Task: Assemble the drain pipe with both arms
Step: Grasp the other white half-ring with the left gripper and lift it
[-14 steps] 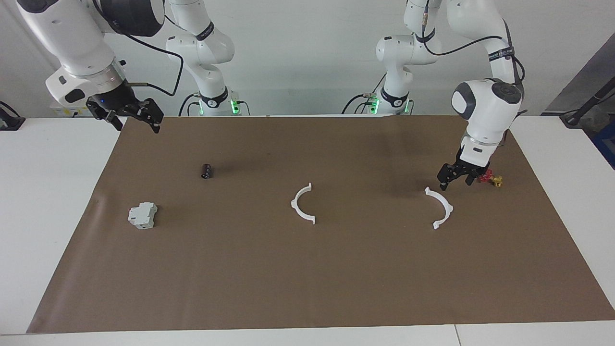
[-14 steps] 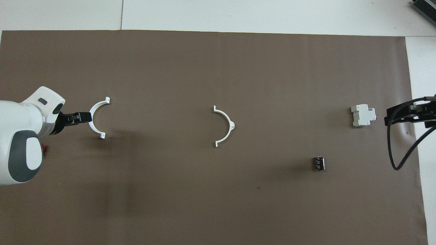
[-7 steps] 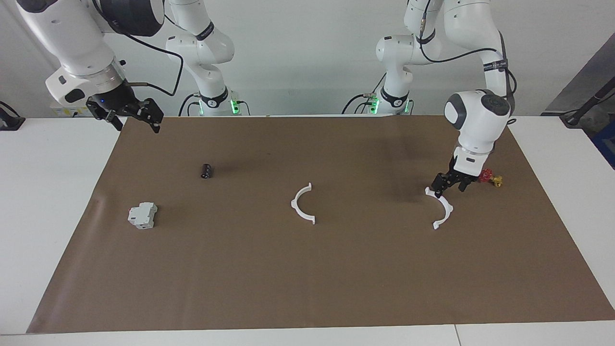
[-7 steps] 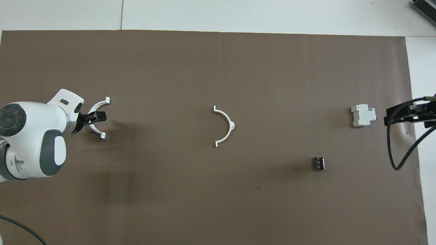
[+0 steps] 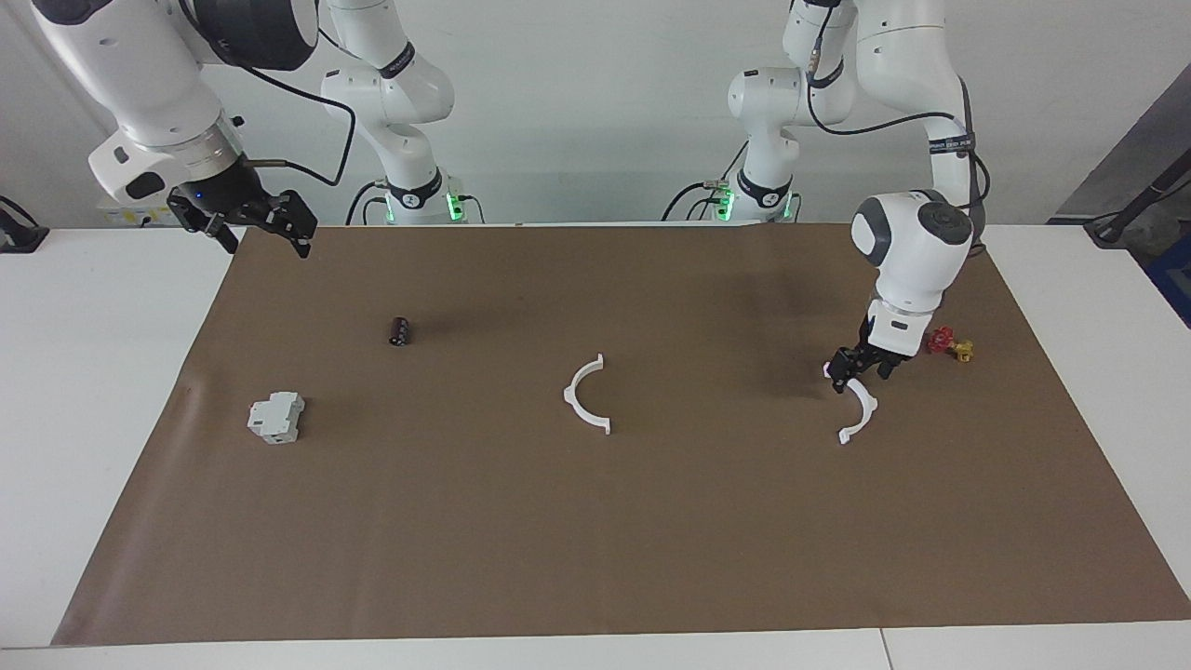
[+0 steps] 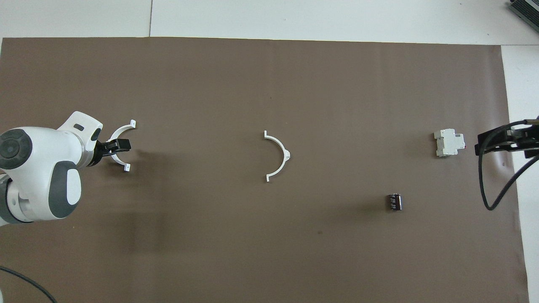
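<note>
While your right pincer (image 5: 251, 226) waits spread above the bench (image 5: 112, 372) edge, your left pincer (image 5: 857, 370) (fingers spread) sits low over one half-ring (image 5: 861, 409); the other half-ring (image 5: 584, 398) lies well apart toward the right arm's end.

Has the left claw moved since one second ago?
Yes. The left claw came down from beside the red-and-yellow part onto the nearby white half-ring.

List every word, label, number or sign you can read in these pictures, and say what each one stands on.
None can be read.
Black bands on the left arm and right arm: pale lettering, too small to read.
Grey boxy block: no legible marking.
Black cylinder: pale marks on its side, too small to read.
Two white half-rings: plain.
</note>
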Robot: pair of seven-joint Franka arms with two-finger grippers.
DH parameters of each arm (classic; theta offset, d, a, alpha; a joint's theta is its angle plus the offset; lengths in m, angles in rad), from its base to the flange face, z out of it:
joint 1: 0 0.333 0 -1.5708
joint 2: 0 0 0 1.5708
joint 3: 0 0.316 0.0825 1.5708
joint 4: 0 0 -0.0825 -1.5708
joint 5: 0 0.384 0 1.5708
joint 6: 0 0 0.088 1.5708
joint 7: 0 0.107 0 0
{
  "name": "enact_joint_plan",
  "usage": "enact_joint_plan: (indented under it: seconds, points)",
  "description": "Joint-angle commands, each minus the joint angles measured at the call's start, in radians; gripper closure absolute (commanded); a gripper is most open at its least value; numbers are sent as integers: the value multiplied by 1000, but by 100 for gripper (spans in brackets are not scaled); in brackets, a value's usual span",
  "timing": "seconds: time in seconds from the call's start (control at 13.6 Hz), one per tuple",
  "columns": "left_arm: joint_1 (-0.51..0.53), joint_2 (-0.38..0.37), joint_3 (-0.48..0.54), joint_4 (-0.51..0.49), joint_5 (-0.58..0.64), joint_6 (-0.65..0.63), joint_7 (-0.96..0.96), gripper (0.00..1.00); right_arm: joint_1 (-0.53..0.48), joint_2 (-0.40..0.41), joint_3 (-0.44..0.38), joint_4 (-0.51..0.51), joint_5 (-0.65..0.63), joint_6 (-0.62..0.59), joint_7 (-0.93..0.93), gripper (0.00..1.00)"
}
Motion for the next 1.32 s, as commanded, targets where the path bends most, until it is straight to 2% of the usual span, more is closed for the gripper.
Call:
enact_joint_plan:
  seconds: [0.0,0.51,0.59,0.73,0.96,1.1,1.25]
  points:
    - [-1,-20,2,-47,-9,47,-3,0,-7,4,0,10,20,-14,-23,0]
    - [-10,-15,2,-49,-9,55,-15,1,-7,4,0,10,20,-15,-23,0]
    - [-12,-14,2,-51,-9,55,-16,12,-7,4,0,10,20,-14,-23,0]
    - [-15,-12,2,-63,-9,80,-16,15,-7,4,0,10,20,-15,-22,0]
    - [-16,-12,2,-127,-9,209,-5,21,-7,4,0,12,20,-14,-22,0]
    - [-16,-12,2,-127,-9,208,-5,47,-7,4,0,10,20,-15,-23,0]
    - [-16,-12,2,-127,-9,206,10,81,-7,4,0,10,20,-15,-23,0]
